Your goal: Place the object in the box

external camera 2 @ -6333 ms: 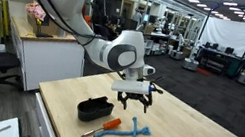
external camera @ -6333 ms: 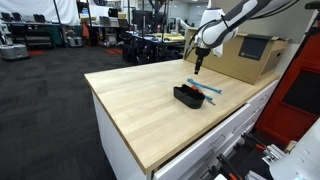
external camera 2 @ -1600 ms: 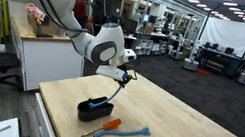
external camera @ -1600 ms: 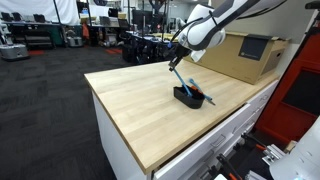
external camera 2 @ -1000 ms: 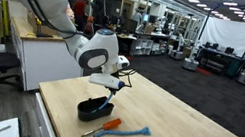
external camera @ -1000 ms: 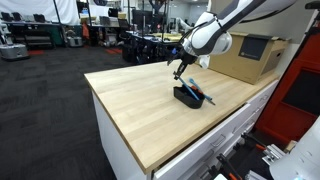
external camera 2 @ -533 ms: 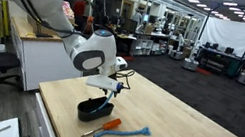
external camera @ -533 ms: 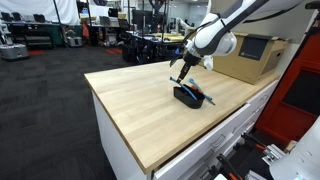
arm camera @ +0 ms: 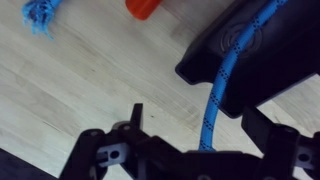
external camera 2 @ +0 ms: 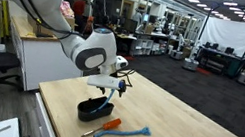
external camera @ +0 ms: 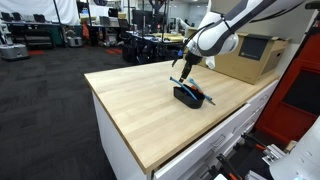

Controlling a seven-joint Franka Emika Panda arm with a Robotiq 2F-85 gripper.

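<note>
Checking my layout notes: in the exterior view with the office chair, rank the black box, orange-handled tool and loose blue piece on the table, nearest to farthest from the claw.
1. Black box, just beneath the claw.
2. Orange-handled tool, lying on the table right beside the box, toward the camera.
3. Loose blue piece, on the far side of the tool from the box.

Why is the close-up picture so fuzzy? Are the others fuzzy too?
Wrist view: my gripper sits too near the lens, so it is a dark blur; the blue rope and black box look soft. Both exterior views: evenly lit, fairly sharp.
</note>
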